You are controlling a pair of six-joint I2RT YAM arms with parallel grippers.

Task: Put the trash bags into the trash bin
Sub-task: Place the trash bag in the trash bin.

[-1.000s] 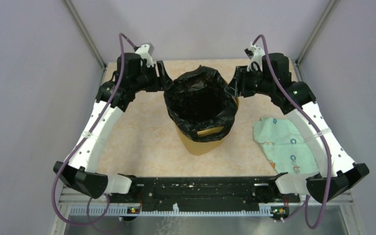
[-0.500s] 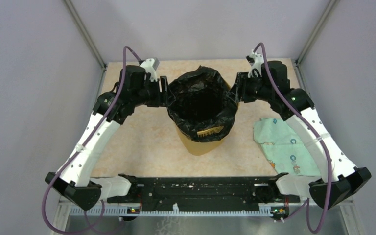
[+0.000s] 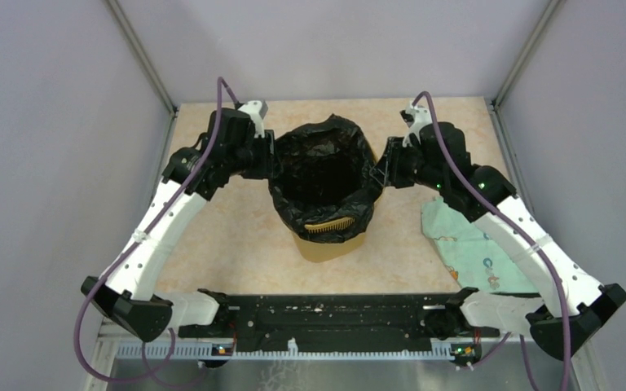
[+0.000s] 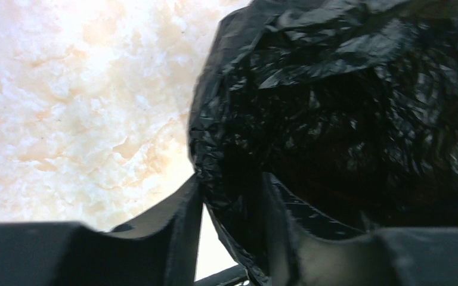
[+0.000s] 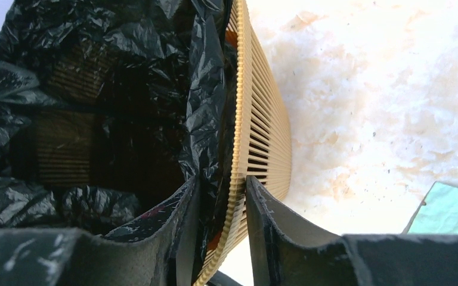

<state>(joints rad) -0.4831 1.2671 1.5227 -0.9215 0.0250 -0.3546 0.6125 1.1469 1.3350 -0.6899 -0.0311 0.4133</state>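
The mustard-yellow trash bin [image 3: 330, 244] stands mid-table. The black trash bag [image 3: 324, 167] lines it, its crinkled edge folded out over the rim; a strip of slotted rim shows at the front. My left gripper [image 3: 271, 160] is at the bin's left side, its jaws nearly together on the bag's edge [image 4: 232, 196]. My right gripper [image 3: 381, 169] is at the bin's right side. One finger [image 5: 182, 220] is inside, the other finger [image 5: 265, 226] outside, loosely around the bag [image 5: 206, 137] and the slotted rim [image 5: 256, 137].
A pale green patterned cloth [image 3: 465, 240] lies on the table right of the bin, partly under my right arm; its corner shows in the right wrist view [image 5: 450, 208]. Grey walls enclose the table on three sides.
Both grippers have closed in on the bin's sides and moved toward me and lower. The bag's edge sits lower over the rim, and the bin has shifted slightly left and nearer.
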